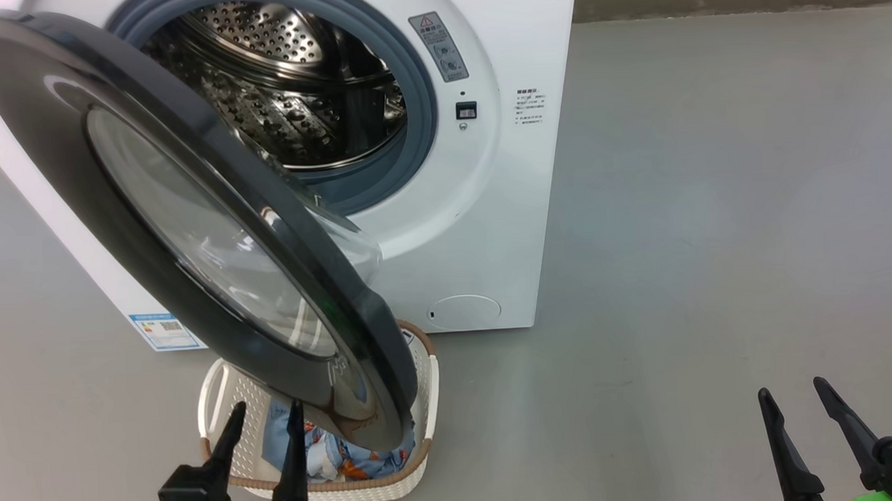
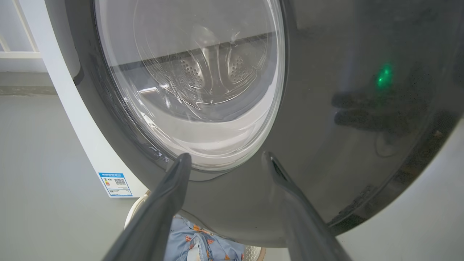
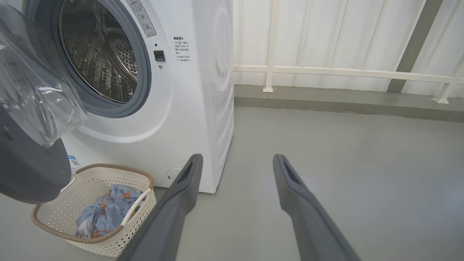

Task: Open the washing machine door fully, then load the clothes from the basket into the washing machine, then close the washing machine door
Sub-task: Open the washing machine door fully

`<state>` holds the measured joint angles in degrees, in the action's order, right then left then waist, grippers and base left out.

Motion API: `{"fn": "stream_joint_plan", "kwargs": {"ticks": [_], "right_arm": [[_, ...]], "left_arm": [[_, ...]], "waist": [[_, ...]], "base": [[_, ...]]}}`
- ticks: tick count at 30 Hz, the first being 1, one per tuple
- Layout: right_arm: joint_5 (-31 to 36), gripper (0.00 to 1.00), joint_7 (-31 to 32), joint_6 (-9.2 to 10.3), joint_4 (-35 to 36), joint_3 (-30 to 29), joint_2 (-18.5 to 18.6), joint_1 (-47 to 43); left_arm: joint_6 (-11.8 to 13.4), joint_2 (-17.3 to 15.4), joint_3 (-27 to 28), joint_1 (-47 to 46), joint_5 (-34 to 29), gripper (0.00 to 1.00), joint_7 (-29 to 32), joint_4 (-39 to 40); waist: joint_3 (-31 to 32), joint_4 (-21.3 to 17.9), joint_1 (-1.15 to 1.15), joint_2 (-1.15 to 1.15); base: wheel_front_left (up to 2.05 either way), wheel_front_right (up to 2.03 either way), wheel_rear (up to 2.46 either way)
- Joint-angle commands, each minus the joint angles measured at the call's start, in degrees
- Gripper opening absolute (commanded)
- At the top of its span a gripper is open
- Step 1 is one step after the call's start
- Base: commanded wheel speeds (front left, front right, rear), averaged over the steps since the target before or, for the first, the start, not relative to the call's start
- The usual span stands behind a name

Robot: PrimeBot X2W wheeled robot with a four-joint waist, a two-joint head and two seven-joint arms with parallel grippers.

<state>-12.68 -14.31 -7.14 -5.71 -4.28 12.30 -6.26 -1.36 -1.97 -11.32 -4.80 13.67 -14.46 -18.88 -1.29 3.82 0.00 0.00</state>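
The washing machine door stands partly open, overhanging the basket and hiding part of the clothes. The left hand, wide and empty, hovers close to the door's outer face. The right hand is wide too. A push from this side would likely swing the door shut.

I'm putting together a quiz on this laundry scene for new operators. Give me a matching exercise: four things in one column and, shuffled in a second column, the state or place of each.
Things:
1. washing machine door
2. clothes
3. basket
4. right gripper

States or places:
A. jaws apart, holding nothing
B. crumpled inside the basket
C. swung open on its hinge
D. standing under the door's lower edge

Pairs: 1-C; 2-B; 3-D; 4-A
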Motion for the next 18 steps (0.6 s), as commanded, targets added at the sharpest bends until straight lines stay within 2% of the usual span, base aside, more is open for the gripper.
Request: {"fn": "stream_joint_plan", "kwargs": {"ticks": [1, 15, 16, 17, 18], "right_arm": [[0.1, 1.0, -0.7, -0.35, 1.3, 1.4, 0.8, 0.2], [-0.3, 1.0, -0.7, -0.35, 2.0, 1.0, 0.4, -0.1], [-0.4, 1.0, -0.7, -0.35, 2.0, 1.0, 0.4, -0.1], [-0.4, 1.0, -0.7, -0.35, 1.9, 1.0, 0.4, -0.1], [-0.4, 1.0, -0.7, -0.35, 1.8, 1.0, 0.3, -0.1]], "left_arm": [[-0.5, -0.9, 2.0, -0.5, -0.6, 1.0, -0.5, 0.7], [-0.6, -0.9, 2.3, -0.6, -0.6, 1.0, -0.5, 0.7], [-0.6, -0.9, 2.3, -0.6, -0.5, 0.74, -0.5, 0.6], [-0.7, -0.9, 2.2, -0.6, -0.5, 0.31, -0.5, 0.5], [-0.7, -0.9, 2.2, -0.5, -0.3, 0.0, -0.5, 0.4]], "waist": [[0.1, -0.1, 0.0, 0.0], [0.1, -0.3, 0.0, 0.0], [0.1, -0.3, 0.0, 0.0], [0.1, -0.3, 0.0, 0.0], [0.2, -0.3, 0.0, 0.0]], "base": [[0.0, 0.0, 0.0], [0.0, 0.0, 0.0], [0.0, 0.0, 0.0], [0.0, 0.0, 0.0], [0.0, 0.0, 0.0]]}}
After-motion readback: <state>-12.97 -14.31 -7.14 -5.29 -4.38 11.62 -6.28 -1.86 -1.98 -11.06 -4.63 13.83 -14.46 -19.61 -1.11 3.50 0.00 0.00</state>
